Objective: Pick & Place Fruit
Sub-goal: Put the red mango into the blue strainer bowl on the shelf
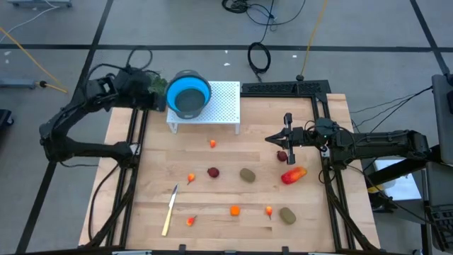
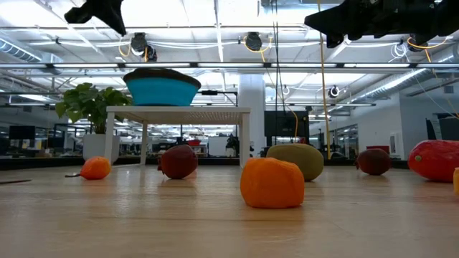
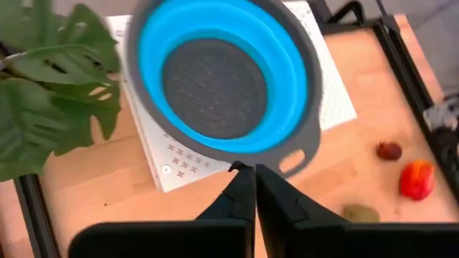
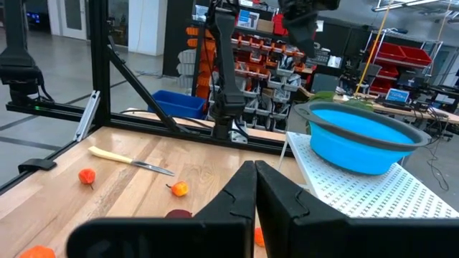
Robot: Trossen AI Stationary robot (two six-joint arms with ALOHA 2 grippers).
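The toy fruit lies scattered on the wooden table: tiny orange pieces (image 1: 212, 143) (image 1: 191, 178) (image 1: 190, 221) (image 1: 269, 210), a bigger orange piece (image 1: 234, 210), two dark red round ones (image 1: 213, 172) (image 1: 282, 156), two olive-brown ovals (image 1: 247, 174) (image 1: 287, 214) and a red-orange piece (image 1: 293, 174). A blue bowl (image 1: 189, 94) stands on a white perforated rack (image 1: 219, 106). My left gripper (image 3: 247, 170) is shut and empty, high beside the bowl's left side. My right gripper (image 4: 251, 166) is shut and empty, pointing level toward the table's left, above the table near the right-hand dark red piece.
A pale yellow-handled knife (image 1: 170, 210) lies near the table's front left. A green leafy plant (image 3: 50, 93) stands left of the bowl. Black frame rails (image 1: 329, 177) run along the table's left and right sides. Bare wood lies between the rack and the fruit.
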